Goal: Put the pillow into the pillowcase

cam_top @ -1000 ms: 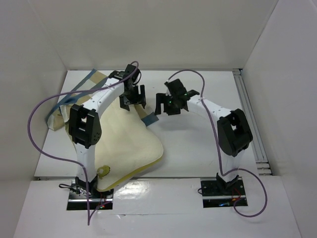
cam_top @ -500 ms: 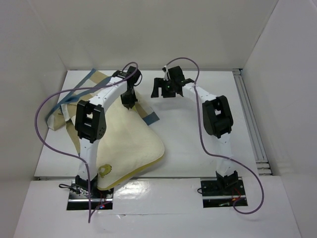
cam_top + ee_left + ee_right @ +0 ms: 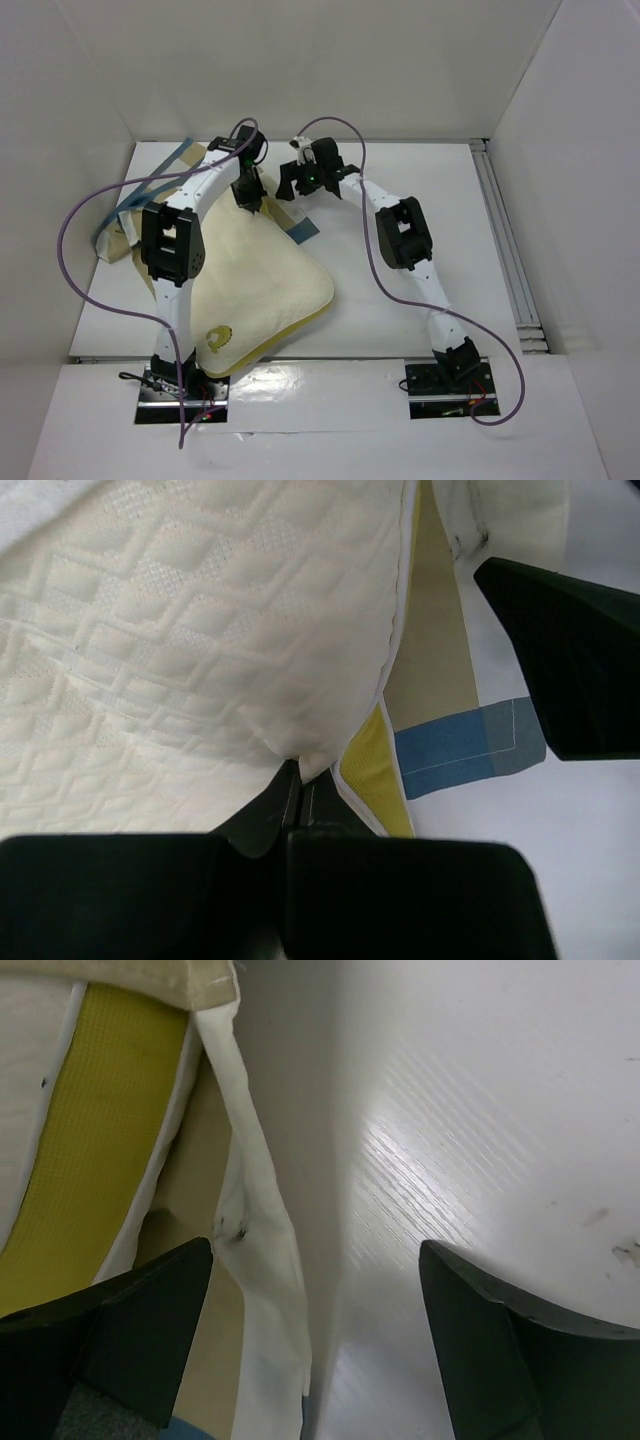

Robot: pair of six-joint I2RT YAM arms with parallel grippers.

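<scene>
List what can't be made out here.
- Top view: mouth of the pillowcase, covered by the pillow and left arm.
- Left wrist: whether the shut left gripper pinches fabric; the pillow's fold hides the tips.
- Right wrist: most of the pillowcase, cut off by frame edges.

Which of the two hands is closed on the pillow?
The left hand: it is pinched shut on the quilted edge of the pillow. The right hand is wide open and holds nothing.

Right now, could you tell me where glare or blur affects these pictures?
Top view: glare streaks the glossy near ledge between the arm bases. Right wrist view: a bright sheen lies on the table. Left wrist view: the pillow quilting is crisp; the left hand is featureless black.
</scene>
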